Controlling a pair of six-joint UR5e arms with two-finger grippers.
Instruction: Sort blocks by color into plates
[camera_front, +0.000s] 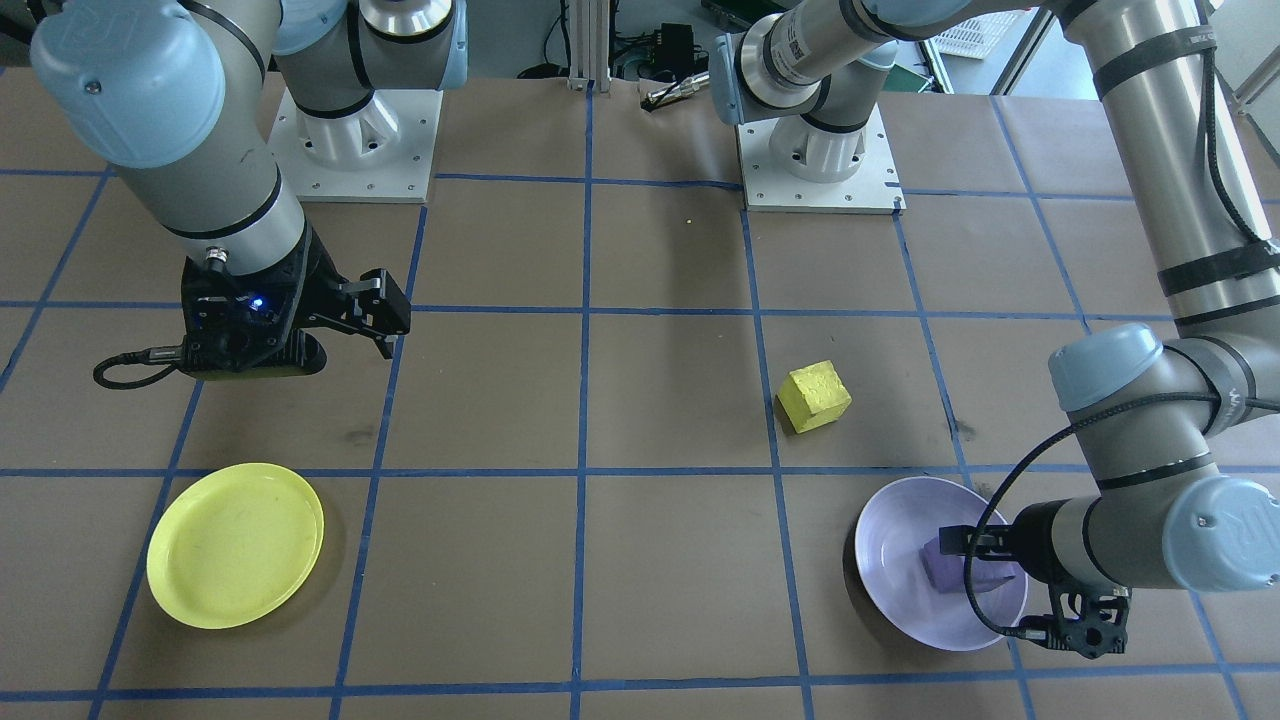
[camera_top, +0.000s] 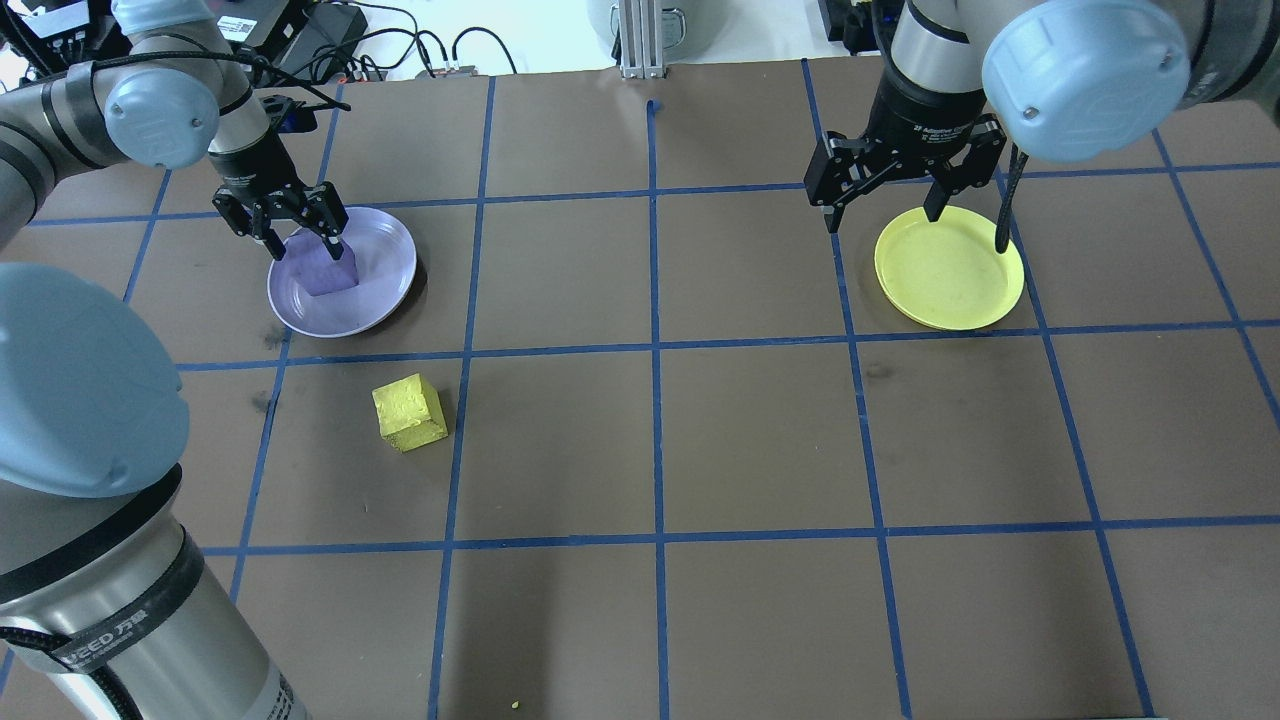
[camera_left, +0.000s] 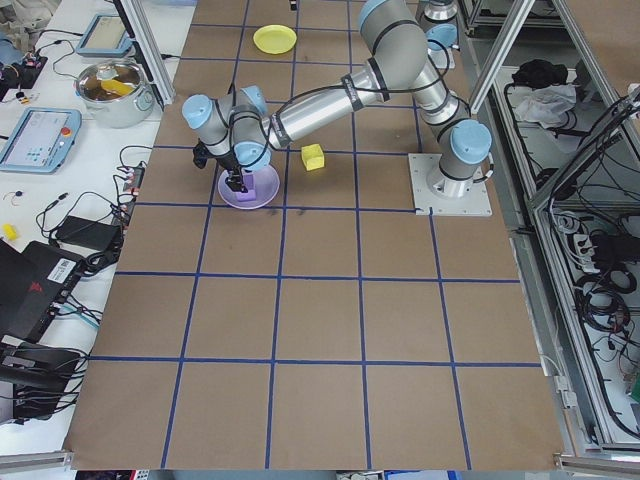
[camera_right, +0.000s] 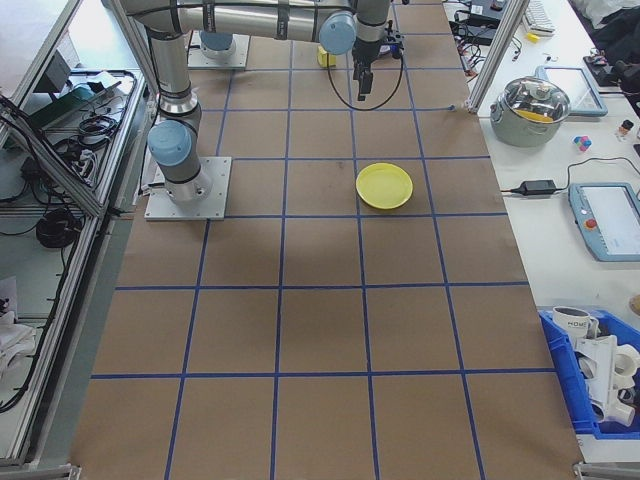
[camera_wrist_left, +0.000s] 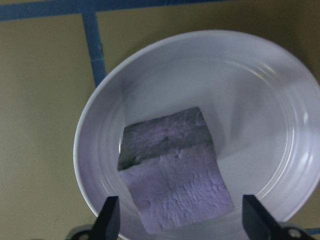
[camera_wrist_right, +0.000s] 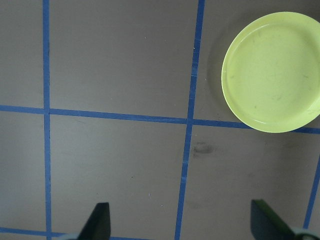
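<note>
A purple block (camera_top: 325, 272) (camera_wrist_left: 175, 175) lies inside the lavender plate (camera_top: 378, 250) (camera_wrist_left: 250, 100) at the table's far left. My left gripper (camera_top: 305, 250) (camera_wrist_left: 181, 222) hangs open just over it, one finger on each side of the block, neither pressing it. The yellow block (camera_top: 408, 412) (camera_front: 814, 396) rests on the brown table, nearer me than that plate. The yellow plate (camera_top: 948, 268) (camera_wrist_right: 272, 80) is bare at the far right. Above the table nearer me than that plate, my right gripper (camera_top: 880, 220) is open and holds nothing.
Brown paper with a blue tape grid (camera_top: 655, 345) covers the table. The two arm bases (camera_front: 355, 140) (camera_front: 815, 150) stand at my edge. A pot, tablets and cables (camera_left: 110, 85) lie on a bench beyond the table's far edge.
</note>
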